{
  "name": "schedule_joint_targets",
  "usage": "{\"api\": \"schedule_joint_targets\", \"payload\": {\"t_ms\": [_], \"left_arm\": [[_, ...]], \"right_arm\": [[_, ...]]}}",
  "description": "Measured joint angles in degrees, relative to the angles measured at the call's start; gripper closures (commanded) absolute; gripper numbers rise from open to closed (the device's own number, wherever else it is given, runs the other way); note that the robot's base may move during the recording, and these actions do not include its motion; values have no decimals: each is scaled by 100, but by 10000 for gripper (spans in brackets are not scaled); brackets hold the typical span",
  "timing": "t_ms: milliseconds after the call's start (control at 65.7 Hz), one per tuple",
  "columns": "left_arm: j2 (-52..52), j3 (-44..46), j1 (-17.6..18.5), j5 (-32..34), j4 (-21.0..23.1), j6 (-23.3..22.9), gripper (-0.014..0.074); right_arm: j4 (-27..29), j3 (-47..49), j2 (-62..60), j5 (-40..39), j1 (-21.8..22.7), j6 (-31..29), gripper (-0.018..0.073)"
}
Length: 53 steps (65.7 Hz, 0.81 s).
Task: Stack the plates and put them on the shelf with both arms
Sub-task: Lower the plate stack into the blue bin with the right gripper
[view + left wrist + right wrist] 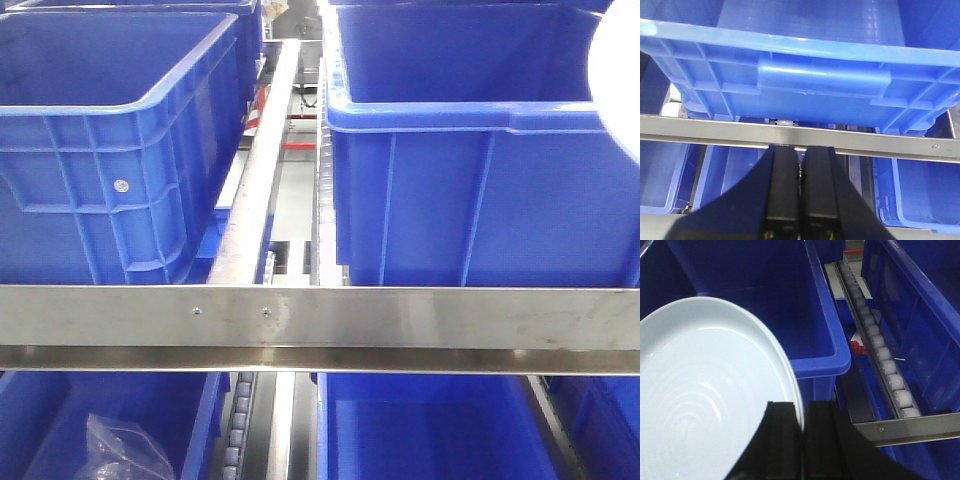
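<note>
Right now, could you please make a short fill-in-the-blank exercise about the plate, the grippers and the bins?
1. The right gripper grips the plate by its ____.
2. The left gripper holds ____.
3. The bins on the shelf are all ____ in colour.
4. The bag lies in the lower ____ bin.

Missing words: rim; nothing; blue; left

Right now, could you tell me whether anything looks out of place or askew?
Nothing looks damaged or spilled. The right tool grips a plate by its rim, held tilted above a blue bin. The left tool is shut and empty.
</note>
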<state>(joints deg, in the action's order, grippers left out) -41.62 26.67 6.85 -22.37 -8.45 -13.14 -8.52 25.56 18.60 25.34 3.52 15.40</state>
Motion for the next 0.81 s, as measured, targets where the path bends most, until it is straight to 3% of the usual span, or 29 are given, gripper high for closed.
{"api": "schedule_joint_targets", "payload": {"t_ms": [806], "left_arm": [[0, 0, 0, 0, 0, 0, 514]], "right_arm": [[14, 0, 14, -374, 0, 0, 503]]}}
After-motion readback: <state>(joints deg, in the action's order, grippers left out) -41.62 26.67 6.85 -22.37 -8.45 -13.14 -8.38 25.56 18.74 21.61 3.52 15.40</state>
